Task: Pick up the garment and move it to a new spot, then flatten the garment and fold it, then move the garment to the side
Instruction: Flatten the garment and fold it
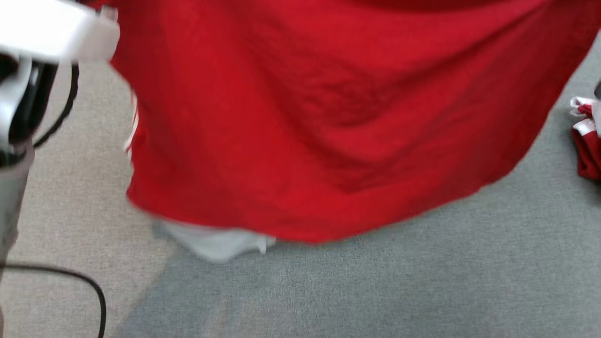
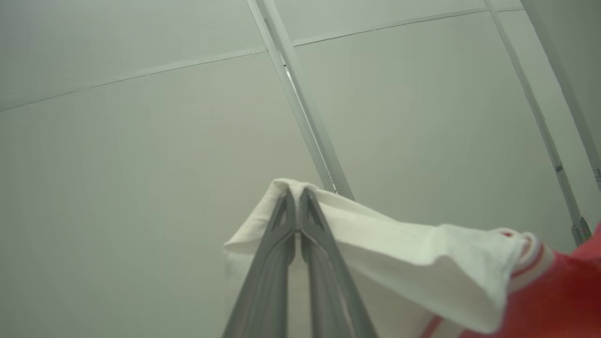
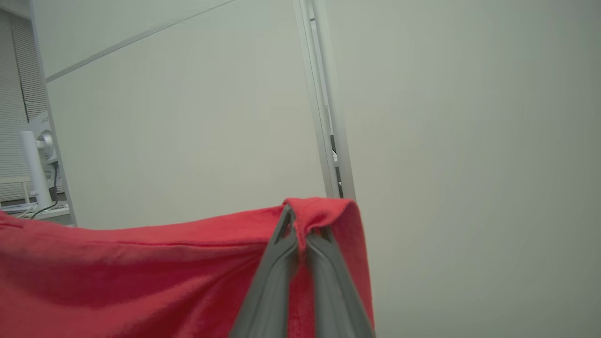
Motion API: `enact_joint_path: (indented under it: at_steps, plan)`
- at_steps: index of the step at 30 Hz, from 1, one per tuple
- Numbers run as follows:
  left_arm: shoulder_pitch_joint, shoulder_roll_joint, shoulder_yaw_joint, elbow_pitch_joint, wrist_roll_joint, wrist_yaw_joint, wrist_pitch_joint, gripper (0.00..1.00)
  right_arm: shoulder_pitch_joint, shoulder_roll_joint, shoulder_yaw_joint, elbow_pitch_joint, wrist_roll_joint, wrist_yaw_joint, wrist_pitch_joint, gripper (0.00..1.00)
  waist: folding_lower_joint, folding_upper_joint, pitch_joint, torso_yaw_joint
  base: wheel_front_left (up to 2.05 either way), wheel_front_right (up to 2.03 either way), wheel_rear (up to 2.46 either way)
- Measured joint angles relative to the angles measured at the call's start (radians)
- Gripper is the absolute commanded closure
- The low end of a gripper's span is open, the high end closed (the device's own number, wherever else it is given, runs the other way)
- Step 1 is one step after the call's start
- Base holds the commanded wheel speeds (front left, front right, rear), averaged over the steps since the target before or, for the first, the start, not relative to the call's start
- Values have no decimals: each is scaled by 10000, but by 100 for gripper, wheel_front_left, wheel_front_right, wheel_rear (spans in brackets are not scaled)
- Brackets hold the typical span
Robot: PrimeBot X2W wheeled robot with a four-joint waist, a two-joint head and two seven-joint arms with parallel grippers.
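Grey surface (image 1: pixel 422 291) under red garment (image 1: pixel 328 117)

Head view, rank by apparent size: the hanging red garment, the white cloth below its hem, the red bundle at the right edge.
1. The red garment, largest, though nearest the camera.
2-3. The white cloth and red bundle look alike, both partly cut off: unranked.

Grey surface (image 1: pixel 422 281) bears, seemingly, red cloth (image 1: pixel 587 150).
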Motion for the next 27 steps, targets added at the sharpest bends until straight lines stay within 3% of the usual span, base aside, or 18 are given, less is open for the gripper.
enact_joint_path:
  at_steps: [10, 18, 22, 27]
  plan:
    - [-3235, -775, -267, 5254, -134, -1080, -1244, 100, -3743, -217, 1227, 3981, -61, 0, -871, 100, 0, 0, 1131, 61, 0, 0, 0]
    - [-5284, -1244, -180, 9137, 8, -1275, -2359, 100, -7089, 186, 2194, 8326, -309, 2, -2568, 100, 0, 0, 1786, -115, 0, 0, 0]
    - [-5619, -1463, -226, 10544, -140, -1536, -2727, 100, -7875, 426, 2788, 10052, -387, 0, -3003, 100, 0, 0, 2007, -143, 0, 0, 0]
    - [-5646, -1948, -148, 11476, -556, -1758, -3168, 100, -8193, 280, 3563, 11052, -56, 0, -3287, 100, 0, 0, 2337, 23, 0, 0, 0]
